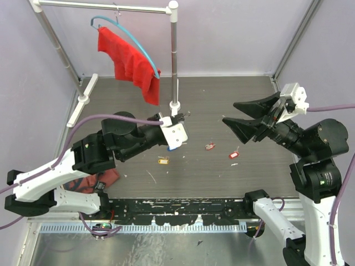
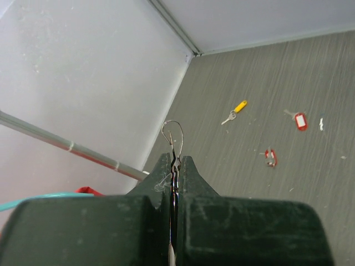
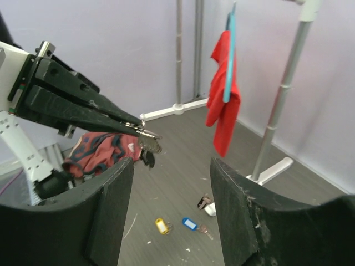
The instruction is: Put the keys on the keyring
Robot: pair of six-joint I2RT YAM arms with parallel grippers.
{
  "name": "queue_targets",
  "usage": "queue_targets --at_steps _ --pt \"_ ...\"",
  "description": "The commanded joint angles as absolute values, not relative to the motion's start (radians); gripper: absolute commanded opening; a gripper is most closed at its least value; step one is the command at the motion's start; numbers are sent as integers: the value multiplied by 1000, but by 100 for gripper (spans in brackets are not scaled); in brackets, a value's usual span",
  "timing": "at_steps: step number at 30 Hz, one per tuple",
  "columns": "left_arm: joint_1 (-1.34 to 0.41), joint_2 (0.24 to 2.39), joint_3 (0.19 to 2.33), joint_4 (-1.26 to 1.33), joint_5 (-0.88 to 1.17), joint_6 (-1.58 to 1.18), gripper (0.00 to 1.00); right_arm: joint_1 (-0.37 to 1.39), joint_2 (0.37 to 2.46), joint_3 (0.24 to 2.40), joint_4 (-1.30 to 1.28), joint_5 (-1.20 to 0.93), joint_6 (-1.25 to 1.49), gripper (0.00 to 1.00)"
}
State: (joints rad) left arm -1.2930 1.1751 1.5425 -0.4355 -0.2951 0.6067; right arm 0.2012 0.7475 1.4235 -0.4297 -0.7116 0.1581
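My left gripper (image 1: 178, 117) is shut on the keyring (image 2: 173, 132), a thin wire loop that sticks out past its tips (image 2: 176, 158), held above the table. In the right wrist view the keyring (image 3: 148, 134) carries no key yet. Loose keys lie on the table: a red-tagged one (image 1: 234, 154), a reddish-brown one (image 1: 209, 146), a yellow-tagged one (image 1: 162, 160) and a blue-tagged one (image 3: 189, 223). My right gripper (image 1: 228, 112) stands open in the air to the right of the ring, facing it, with nothing between its fingers (image 3: 116, 188).
A white clothes rack with a pole (image 1: 175, 61) stands at the back, and a red cloth (image 1: 128, 61) hangs there on a blue hanger. A patterned red cloth (image 1: 102, 180) lies under the left arm. A black strip (image 1: 183, 210) runs along the front edge.
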Motion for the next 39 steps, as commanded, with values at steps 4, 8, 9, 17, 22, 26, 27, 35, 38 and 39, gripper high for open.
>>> queue_targets --at_steps 4,8,9,17,22,26,27,35,38,39 --pt "-1296 1102 1461 -404 -225 798 0 203 825 1450 -461 -908 140 61" --pt "-1297 1103 1463 -403 -194 816 0 203 872 1450 -463 -920 186 56" --pt "-1297 1105 1465 -403 -190 821 0 203 887 1458 -478 -922 193 55" --pt "-1297 1137 1493 -445 -163 857 0 260 944 1426 -451 -871 313 51" --pt "-1298 1158 1513 -472 -160 862 0 408 957 1422 -426 -788 321 54" --pt "-1299 1164 1519 -482 -160 862 0 469 960 1417 -392 -773 328 54" --pt "-1299 1163 1518 -483 -160 861 0 476 961 1417 -389 -773 333 53" --pt "-1303 1164 1529 -491 -147 859 0 534 1000 1420 -422 -746 316 44" --pt "-1304 1166 1532 -493 -148 859 0 545 1007 1425 -437 -741 305 37" --pt "-1305 1166 1533 -493 -149 859 0 549 1006 1424 -435 -742 303 34"
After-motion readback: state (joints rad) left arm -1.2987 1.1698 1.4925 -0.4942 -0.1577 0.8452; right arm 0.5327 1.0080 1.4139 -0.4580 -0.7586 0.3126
